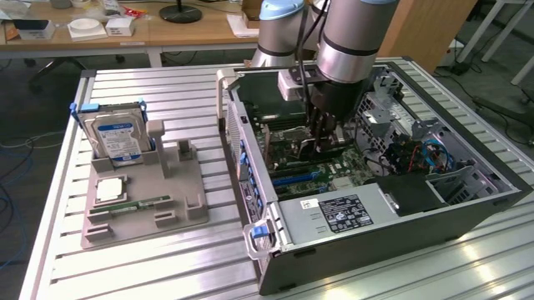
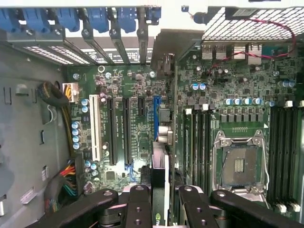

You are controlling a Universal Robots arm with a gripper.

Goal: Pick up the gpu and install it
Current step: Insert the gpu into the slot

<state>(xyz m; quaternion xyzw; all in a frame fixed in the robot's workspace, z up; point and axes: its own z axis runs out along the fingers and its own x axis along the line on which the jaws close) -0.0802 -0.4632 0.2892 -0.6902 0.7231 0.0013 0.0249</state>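
The ribbed silver table (image 1: 150,269) is bare, faintly shiny metal. The grey moulded holder (image 1: 159,187) on it is matt plastic. The thin dark gpu card (image 2: 159,190) has a dull finish.

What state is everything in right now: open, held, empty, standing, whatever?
case: open, side panel off, lying on its side
gripper: shut on the gpu
gpu: held on edge inside the case
hard drive: upright in the tray
memory stick: standing on its long edge in the tray
CPU socket: empty

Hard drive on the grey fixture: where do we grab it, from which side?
Probably top edge, from straight above, pinching across the flat faces. The hard drive stands upright in the fixture, lower end seated, blue rails on both side edges, so only the top is free.
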